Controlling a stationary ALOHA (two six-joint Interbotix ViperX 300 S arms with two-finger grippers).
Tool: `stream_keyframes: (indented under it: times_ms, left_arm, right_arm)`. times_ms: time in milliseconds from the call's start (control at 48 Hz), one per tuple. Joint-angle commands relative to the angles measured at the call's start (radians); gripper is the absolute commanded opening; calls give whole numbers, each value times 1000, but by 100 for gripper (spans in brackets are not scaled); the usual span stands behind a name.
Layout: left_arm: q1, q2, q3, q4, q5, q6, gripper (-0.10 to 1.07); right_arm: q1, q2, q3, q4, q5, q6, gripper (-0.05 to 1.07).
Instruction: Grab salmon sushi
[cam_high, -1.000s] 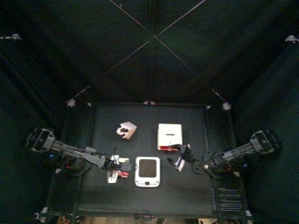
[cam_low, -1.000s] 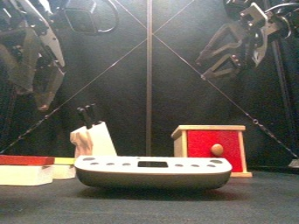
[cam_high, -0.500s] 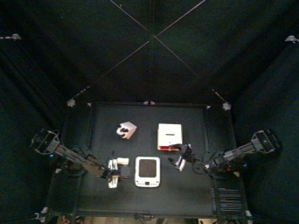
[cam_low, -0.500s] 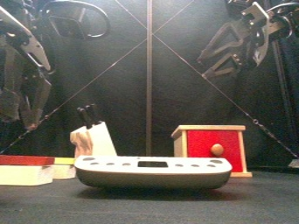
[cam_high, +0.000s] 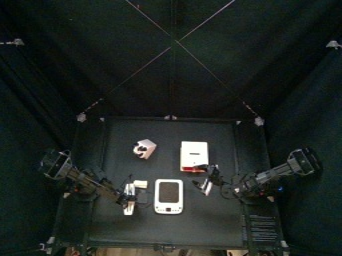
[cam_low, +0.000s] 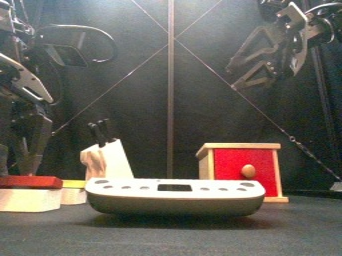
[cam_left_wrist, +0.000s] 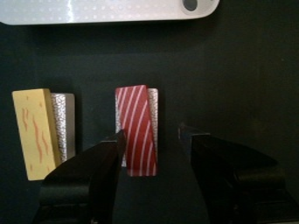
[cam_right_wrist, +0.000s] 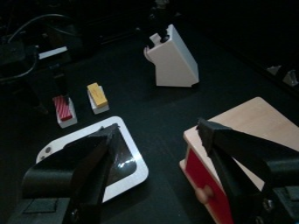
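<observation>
Left end effector has dropped lower since the earlier frame; jaws apart, straddling the salmon sushi; egg sushi just beside. Approach step, judged; next: descend, close. Right end effector hangs apart, idle.

No text, label, brand, number or sign can be read on anything here

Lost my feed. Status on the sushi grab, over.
Left gripper open, straddling the salmon sushi, not closed yet. Right gripper open, idle above the red box. Yellow sushi alongside, clear.
</observation>
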Motion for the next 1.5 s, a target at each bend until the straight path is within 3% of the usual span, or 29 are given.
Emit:
stream_keyframes:
  times_ms: [0,812,1146,1479]
  left_arm:
    - [6,2,-17,9,5,0,88]
    - [8,89,-15,23,14,3,82]
    - [-11,35,-34,18,9,2,57]
    - [-11,-25,-37,17,-15,8,56]
  right_arm:
    - [2,-15,-9,-2,2,0,101]
    - [3,-14,-9,5,2,0,101]
    - [2,-15,-9,5,2,0,101]
    - [2,-15,-8,9,2,0,101]
